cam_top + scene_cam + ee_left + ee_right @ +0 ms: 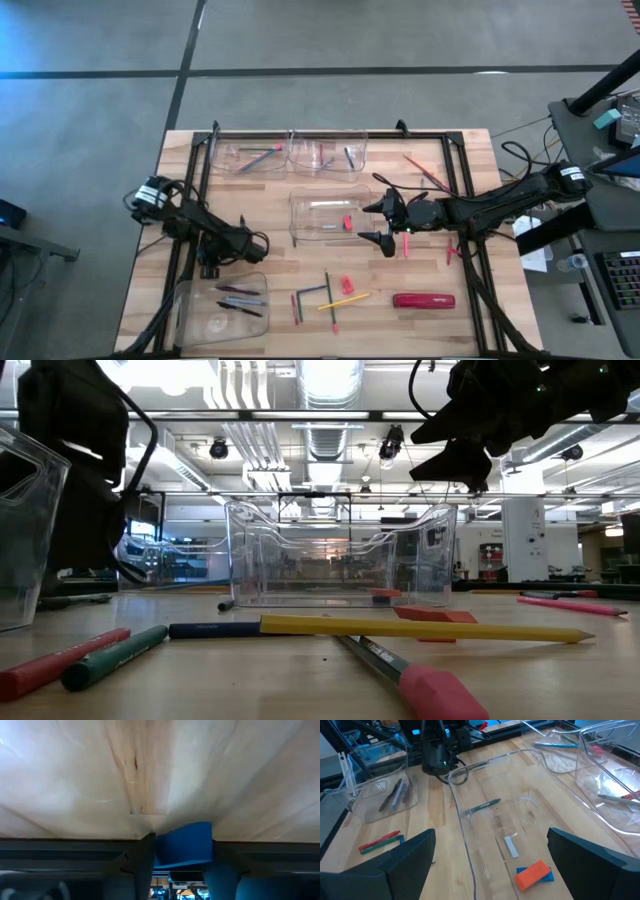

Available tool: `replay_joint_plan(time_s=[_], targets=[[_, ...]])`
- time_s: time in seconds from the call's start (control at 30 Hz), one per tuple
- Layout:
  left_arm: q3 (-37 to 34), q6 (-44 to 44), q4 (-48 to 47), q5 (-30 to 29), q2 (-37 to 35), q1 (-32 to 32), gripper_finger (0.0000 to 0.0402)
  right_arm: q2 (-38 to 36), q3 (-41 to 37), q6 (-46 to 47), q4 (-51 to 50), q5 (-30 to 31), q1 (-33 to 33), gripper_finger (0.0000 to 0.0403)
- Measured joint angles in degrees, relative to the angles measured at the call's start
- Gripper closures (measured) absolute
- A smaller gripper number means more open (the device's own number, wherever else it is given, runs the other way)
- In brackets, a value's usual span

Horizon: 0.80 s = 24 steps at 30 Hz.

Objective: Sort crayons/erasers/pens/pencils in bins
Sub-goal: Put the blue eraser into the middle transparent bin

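My left gripper (208,268) hangs low over the table at the far rim of the near-left bin (190,312), which holds dark pens. It is shut on a blue block (182,847). My right gripper (380,225) stands open above the right end of the middle bin (296,215), nothing between its fingers. That bin holds an orange eraser (532,874) lying on a blue piece, and a green stick (482,806) lies just outside the bin. Two more bins (250,157) (328,153) stand at the far edge. Loose pencils (345,300) and a pink eraser (347,285) lie near the front edge. My left gripper pinches the blue block between its two fingers (142,865), which stand against its two opposite sides (159,851). The fingers slant downward toward the wood. The block's free end sticks out ahead of them; whether it touches the table I cannot tell.
A large red oblong thing with white lettering (424,300) lies at the front right. Thin sticks (425,172) lie at the far right by the black frame rail (462,190). Bare wood lies between the middle bin and the near-left bin.
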Motion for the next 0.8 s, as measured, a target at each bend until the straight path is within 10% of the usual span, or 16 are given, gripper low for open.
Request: replay_joint_plan(time_s=[0.3, 0.8], targets=[[0.7, -0.3, -1.1, -3.8, -1.1, -0.1, 0.0387, 0.0, 0.0, 0.0, 0.0, 0.0, 0.0, 0.0033], [11.6, -16.6, -9.0, -24.0, -26.8, 0.0, 0.0397, 0.0, 0.2, -0.2, 0.1, 0.0, 0.0, 0.0033]])
